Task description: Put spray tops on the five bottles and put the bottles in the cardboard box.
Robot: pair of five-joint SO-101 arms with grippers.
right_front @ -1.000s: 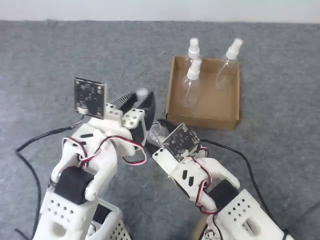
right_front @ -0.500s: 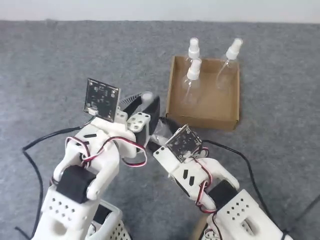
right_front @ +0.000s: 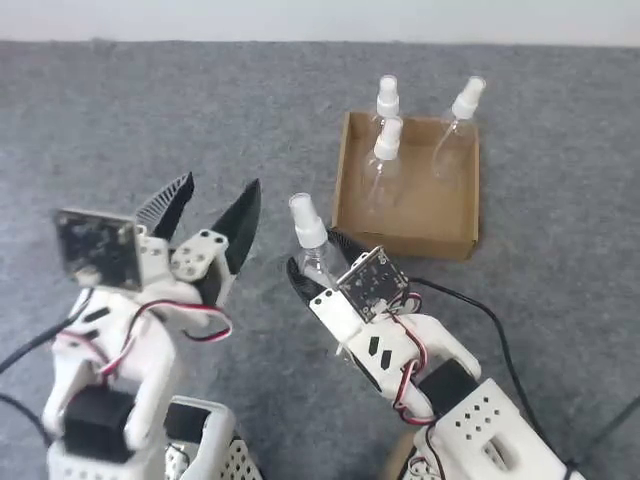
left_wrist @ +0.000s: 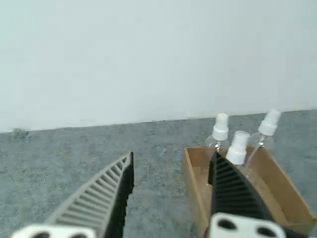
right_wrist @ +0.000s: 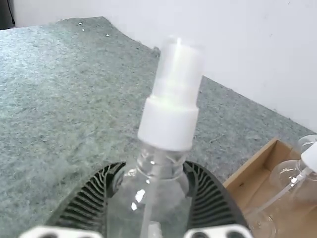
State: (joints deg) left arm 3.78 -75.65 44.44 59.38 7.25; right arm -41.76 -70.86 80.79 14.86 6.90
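My right gripper (right_front: 318,272) is shut on a clear bottle (right_front: 314,258) that stands upright with a white spray top (right_front: 305,219) on it. In the right wrist view the bottle (right_wrist: 158,198) sits between the black fingers, its spray top (right_wrist: 173,99) above them. My left gripper (right_front: 212,208) is open and empty, raised to the left of that bottle; its own view shows the fingers (left_wrist: 106,196) spread apart. The cardboard box (right_front: 410,228) lies behind, with three capped bottles (right_front: 383,160) standing in it.
Grey carpet (right_front: 120,120) covers the table. A white wall (left_wrist: 148,54) rises behind the box (left_wrist: 195,183). Cables (right_front: 470,300) trail from the right arm's base toward the box's near side. A white perforated part (right_front: 215,450) sits at the left arm's base.
My left gripper let go of the spray top, opened wide, and pulled back to the left. The capped bottle now stands exposed in my right gripper.
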